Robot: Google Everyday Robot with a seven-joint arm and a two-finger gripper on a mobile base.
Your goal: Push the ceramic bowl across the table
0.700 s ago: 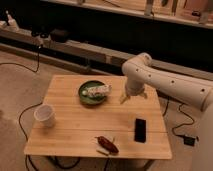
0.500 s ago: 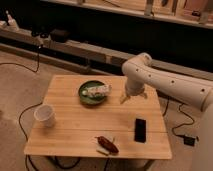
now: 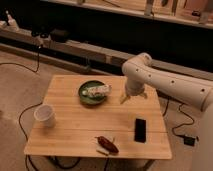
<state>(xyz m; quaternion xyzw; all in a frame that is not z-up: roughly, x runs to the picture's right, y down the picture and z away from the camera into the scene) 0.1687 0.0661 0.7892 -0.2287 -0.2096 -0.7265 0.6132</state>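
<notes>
At the near edge of the table lie a dark red pepper-like thing and, just right of it in the view, a flat black slab. A white cup stands near the left edge. Farther back, on the far half of the tabletop, sits the ceramic bowl, with a pale wrapped item lying across it.

The gripper hangs well above the table just beside the bowl on its right in the view, apart from the rim, with its two fingers spread and nothing between them. The bowl is round, so no axis matters. A push would likely run leftward in the view, over bare planks. Behind runs a dark shelf bench.

Against the earlier frames, bowl and gripper show no visible shift.
</notes>
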